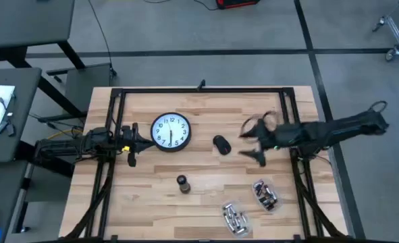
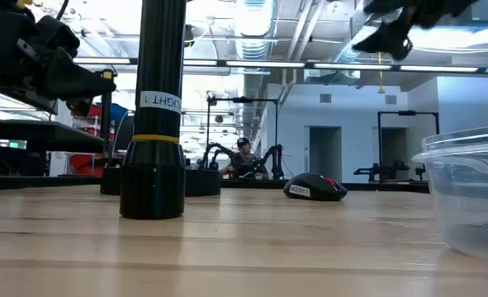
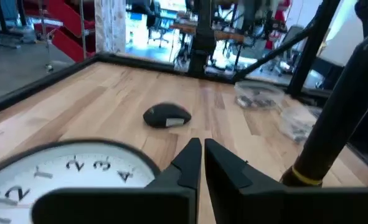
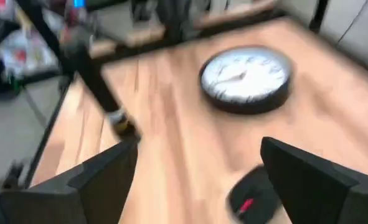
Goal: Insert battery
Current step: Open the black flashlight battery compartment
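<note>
Left gripper (image 1: 133,144): at the table's left edge, just beside the clock's rim; in its wrist view the two fingers (image 3: 190,163) stand nearly together with only a thin slit between, nothing held
Clock (image 1: 170,131): white face, dark rim, lying flat and face up on the wooden table (image 1: 206,196), left of centre
Black cylinder (image 1: 182,183): standing upright with a yellow band, nearer the front edge than the clock, apart from it
Mouse (image 1: 221,144): small dark computer mouse between the clock and the right arm, touching neither
Right gripper (image 1: 253,143): raised above the table just right of the mouse, fingers (image 4: 103,174) spread wide and empty
Batteries (image 1: 234,218): a clear container of silvery cells near the front edge, right of centre
Second container (image 1: 265,194): clear, just beside the first and further right, holding a mixed, darker lot
</note>
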Tool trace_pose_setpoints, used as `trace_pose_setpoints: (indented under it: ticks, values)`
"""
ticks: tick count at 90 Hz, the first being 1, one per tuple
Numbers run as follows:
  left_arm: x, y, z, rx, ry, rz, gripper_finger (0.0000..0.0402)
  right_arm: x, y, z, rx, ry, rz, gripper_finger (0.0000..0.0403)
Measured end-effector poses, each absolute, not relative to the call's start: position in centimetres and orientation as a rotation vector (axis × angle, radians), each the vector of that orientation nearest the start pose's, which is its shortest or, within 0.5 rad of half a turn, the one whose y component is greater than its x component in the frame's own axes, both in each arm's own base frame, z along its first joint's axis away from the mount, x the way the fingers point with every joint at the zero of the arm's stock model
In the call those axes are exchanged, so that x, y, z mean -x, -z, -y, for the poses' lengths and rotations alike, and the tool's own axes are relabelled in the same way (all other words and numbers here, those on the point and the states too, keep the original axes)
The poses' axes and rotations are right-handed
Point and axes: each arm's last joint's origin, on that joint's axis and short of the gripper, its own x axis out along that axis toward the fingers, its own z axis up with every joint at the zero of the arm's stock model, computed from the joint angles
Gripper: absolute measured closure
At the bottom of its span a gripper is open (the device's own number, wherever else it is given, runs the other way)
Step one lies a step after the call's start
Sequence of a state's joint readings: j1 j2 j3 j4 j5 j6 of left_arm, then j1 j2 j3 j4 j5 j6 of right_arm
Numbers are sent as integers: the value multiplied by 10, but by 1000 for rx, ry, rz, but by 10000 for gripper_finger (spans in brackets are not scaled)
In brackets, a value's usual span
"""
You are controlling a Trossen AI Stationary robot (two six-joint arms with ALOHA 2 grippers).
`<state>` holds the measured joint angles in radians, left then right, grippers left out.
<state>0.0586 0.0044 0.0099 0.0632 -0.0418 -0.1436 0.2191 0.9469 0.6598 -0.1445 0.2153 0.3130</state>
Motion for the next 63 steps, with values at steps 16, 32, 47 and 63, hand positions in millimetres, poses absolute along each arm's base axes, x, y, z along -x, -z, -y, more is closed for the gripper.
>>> trace_pose_setpoints:
  ticks: [16,32,47,63]
  values:
    - [-96,-179,-7,142,-89,95,402,-238,-232,-56,-228,99,-438,85]
    - [-95,-181,-7,142,-86,101,402,-264,-202,-70,-283,110,-399,86]
    - [-95,-181,-7,164,-84,104,402,-288,-172,-85,-294,74,-338,86]
    - [-95,-182,-7,201,-81,109,402,-311,-142,-94,-274,39,-251,86]
